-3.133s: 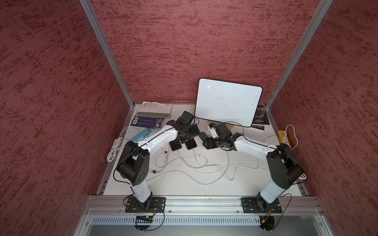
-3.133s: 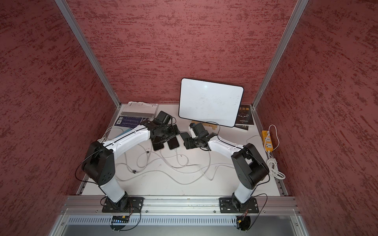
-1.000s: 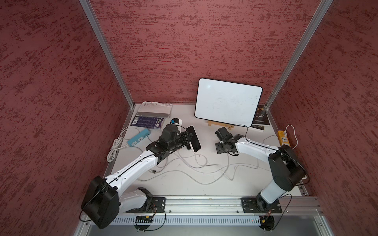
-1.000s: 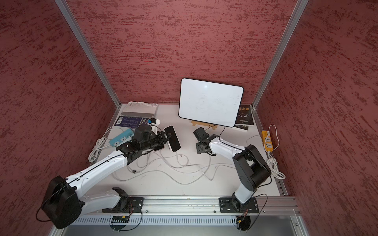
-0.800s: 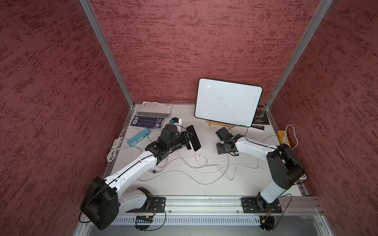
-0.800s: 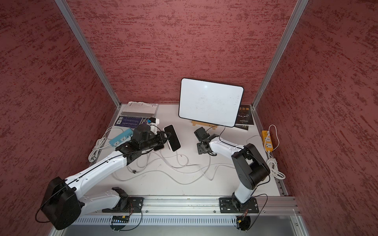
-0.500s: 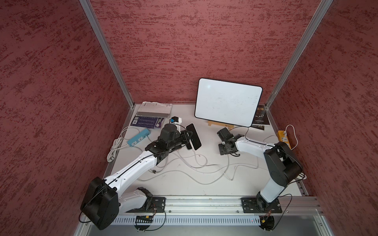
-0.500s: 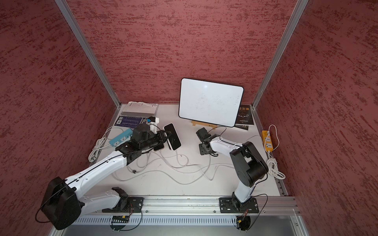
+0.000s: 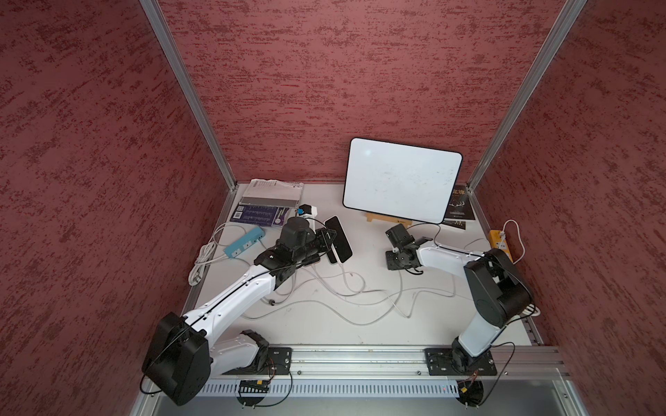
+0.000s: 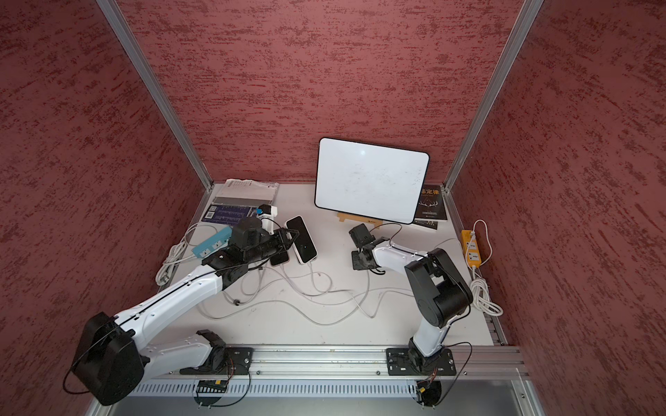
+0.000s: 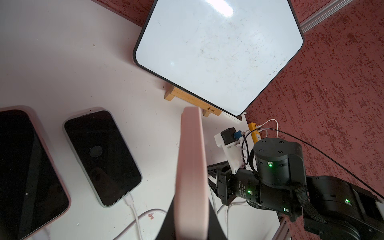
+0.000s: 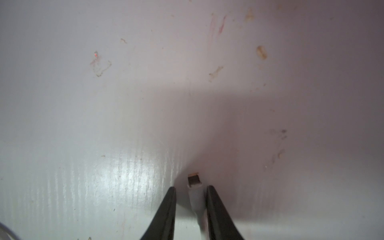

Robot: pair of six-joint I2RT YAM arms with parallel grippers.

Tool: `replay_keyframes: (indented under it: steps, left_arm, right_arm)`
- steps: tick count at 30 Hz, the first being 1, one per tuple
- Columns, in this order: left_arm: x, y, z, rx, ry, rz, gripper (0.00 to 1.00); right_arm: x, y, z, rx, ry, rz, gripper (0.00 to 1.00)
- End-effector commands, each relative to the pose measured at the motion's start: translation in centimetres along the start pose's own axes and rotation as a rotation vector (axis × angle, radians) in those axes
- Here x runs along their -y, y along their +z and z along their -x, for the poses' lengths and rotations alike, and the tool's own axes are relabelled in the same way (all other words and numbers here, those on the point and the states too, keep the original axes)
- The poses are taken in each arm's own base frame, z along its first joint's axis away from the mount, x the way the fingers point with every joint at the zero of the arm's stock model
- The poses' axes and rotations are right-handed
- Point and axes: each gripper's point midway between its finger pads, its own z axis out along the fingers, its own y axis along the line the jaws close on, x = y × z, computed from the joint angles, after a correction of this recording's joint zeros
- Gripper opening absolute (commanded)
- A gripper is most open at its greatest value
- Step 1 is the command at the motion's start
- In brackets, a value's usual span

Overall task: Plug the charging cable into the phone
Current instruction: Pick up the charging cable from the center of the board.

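Your left arm's fingers (image 11: 170,212) are shut tight on a black-screened phone in a pink case (image 11: 192,166). They hold the pink-cased phone up above the white table (image 11: 83,62), left of the middle.

Your right arm's fingers (image 12: 169,199) point down at the table, right of the middle and just in front of the white board on its wooden stand (image 9: 402,180). The plug of the white charging cable (image 12: 194,182) lies flat on the table between them. Its metal tip sticks out just past the fingertips. These fingers are only a little way open. One finger looks to touch the cable. The other has a thin gap beside it, so the plug is not pinched yet.

The plug and the pink-cased phone are well apart, with table between them. A dark phone in a grey case (image 11: 101,155) lies flat just beside the held one, with a white cord in its near end.
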Motion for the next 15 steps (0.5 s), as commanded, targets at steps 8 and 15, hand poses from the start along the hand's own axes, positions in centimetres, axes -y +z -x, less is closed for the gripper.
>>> replay_keyframes:
  steps: [8,15]
  left_arm:
    - [1.1,-0.5,1.4,0.043,0.004,-0.041,0.0]
    - [0.5,-0.3,1.6,0.061,-0.026,-0.023,0.0]
  right_arm:
    - [0.5,1.1,-2.4,-0.084,0.009,0.001,0.13]
    - [-1.9,-1.0,-0.4,0.019,-0.001,0.141,0.0]
